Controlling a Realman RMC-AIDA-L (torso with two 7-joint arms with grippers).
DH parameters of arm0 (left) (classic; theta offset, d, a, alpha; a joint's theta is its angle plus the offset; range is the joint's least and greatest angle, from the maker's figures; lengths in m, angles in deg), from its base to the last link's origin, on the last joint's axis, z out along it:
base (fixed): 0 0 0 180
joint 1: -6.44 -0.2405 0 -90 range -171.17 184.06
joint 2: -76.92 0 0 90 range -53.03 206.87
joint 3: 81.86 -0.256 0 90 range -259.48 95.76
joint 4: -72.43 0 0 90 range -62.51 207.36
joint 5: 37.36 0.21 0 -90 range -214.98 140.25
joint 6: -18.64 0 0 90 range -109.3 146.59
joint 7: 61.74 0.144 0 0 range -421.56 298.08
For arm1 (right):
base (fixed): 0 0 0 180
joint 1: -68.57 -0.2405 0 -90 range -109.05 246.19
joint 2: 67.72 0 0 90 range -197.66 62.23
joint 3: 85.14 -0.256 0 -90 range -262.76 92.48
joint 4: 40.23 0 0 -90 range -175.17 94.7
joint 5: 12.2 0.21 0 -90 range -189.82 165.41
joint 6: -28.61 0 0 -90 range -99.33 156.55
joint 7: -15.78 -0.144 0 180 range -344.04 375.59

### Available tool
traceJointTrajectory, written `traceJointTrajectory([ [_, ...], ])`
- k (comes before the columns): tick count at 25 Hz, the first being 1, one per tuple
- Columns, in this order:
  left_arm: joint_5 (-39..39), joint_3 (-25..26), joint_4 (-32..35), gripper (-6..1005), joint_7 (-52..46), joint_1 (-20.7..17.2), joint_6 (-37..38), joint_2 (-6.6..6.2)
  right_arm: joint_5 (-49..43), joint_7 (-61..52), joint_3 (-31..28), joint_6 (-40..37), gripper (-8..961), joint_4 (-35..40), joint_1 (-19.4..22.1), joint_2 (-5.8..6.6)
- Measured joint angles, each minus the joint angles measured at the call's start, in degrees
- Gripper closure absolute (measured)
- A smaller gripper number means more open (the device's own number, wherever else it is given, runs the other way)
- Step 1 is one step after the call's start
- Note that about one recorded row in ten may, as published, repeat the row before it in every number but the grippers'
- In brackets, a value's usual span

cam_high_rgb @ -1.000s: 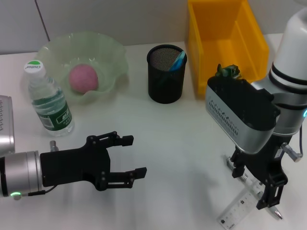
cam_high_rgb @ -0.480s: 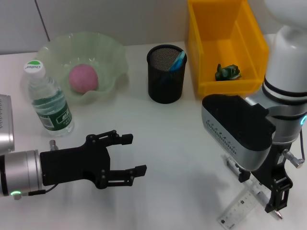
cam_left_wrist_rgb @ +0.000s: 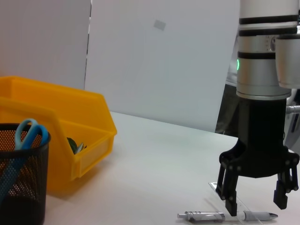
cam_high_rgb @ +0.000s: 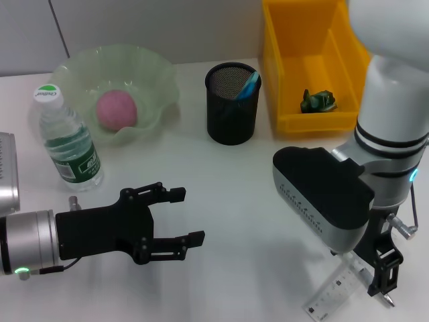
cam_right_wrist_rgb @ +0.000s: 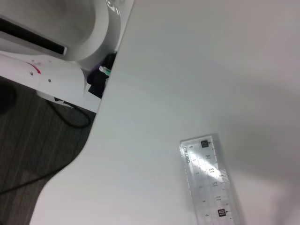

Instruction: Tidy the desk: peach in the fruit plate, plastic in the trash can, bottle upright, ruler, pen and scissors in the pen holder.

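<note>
you see a smooth white bench. the see-through plastic ruler lies flat near the front edge on your right, its long side slanting from the front toward the back right. a thin silver pen crosses it, lengthwise across the bench. the right pincer hangs straight down over the pen, fingers spread, one finger tip down by the pen's middle; you cannot tell if it touches.

the black mesh pen holder is round and holds scissors with blue handles sticking up. the wavy pale green fruit plate holds the round pink peach. the clear bottle stands upright with its white cap on top, just in front of the plate. the yellow plastic bin holds a small crumpled green thing.

the left pincer is black, spread wide, and hovers over the bench well apart from the ruler.
</note>
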Motion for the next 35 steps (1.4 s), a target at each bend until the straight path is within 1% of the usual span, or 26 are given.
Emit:
traceJointTrajectory([
  [7, 0.0, 0.0, 0.0, 139, -0.4, 0.0, 0.0, -0.10, 0.5, -0.7, 2.3, 1.9, 143, 0.0, 0.8, -0.25],
  [14, 0.0, 0.0, 0.0, 139, -0.4, -0.1, 0.0, -0.10, 0.7, -1.9, 4.4, 2.6, 143, -0.2, 1.1, -0.25],
  [32, 0.0, 0.0, 0.0, 139, -0.4, -0.3, 0.2, -0.09, 1.2, -3.5, 7.1, 3.5, 143, 0.1, 1.5, -0.22],
  [35, 0.0, 0.0, 0.0, 139, -0.4, -0.4, 0.2, -0.09, 1.1, -3.7, 7.4, 3.6, 193, 0.1, 1.6, -0.22],
])
